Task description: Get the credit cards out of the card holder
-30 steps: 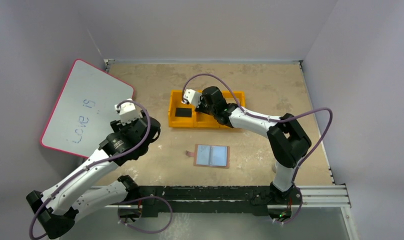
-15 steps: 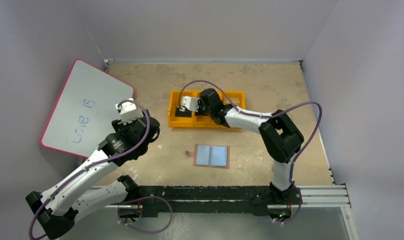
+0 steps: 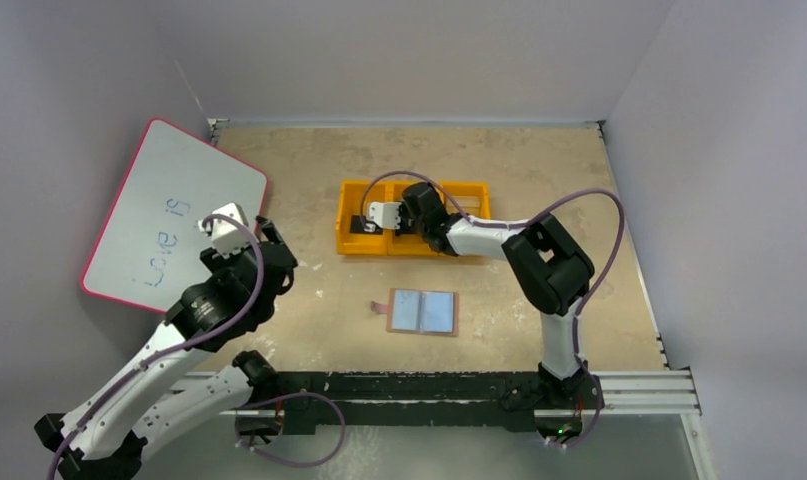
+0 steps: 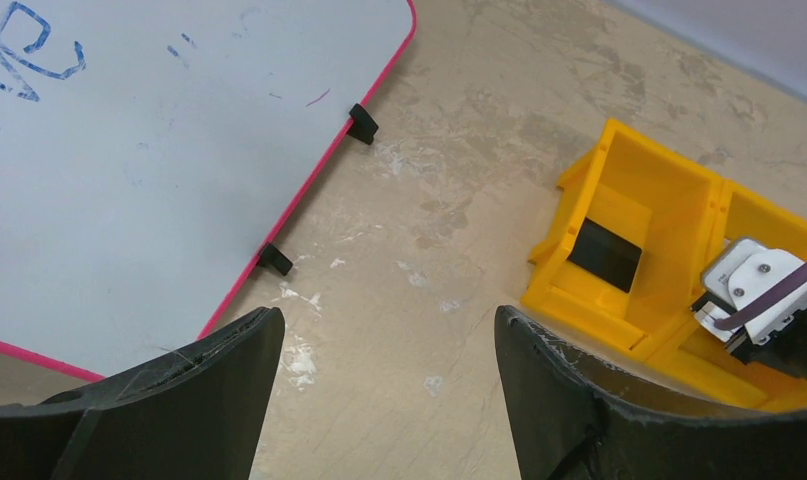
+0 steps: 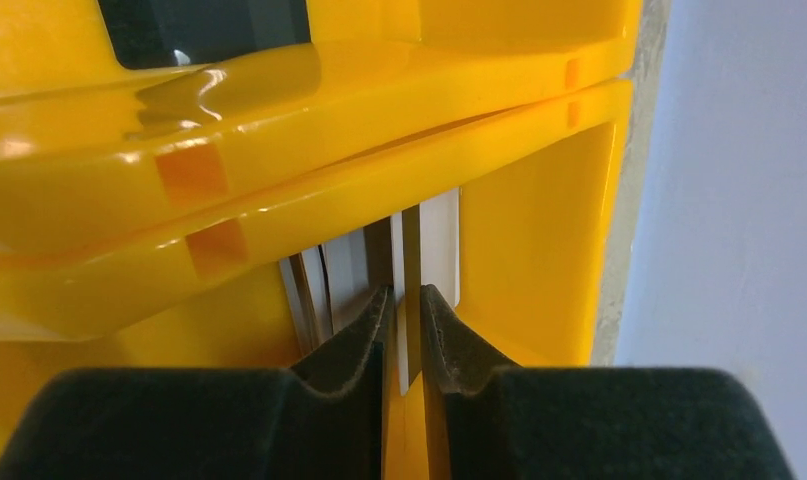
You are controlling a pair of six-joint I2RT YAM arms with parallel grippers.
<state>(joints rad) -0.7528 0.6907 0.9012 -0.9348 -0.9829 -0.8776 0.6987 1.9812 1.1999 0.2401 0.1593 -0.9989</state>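
Tan leather card holder lies open and flat on beige surface, near side of orange three-compartment tray. Right end effector inside tray, fingers barely apart around pale thin cards standing on edge; grasp or release unclear. Left end effector released, empty, beside pink-edged whiteboard reading "Love is".

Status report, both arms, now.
Left gripper open, empty. Right gripper astride an upright credit card in orange tray, grip unclear. Card holder open, unobstructed.
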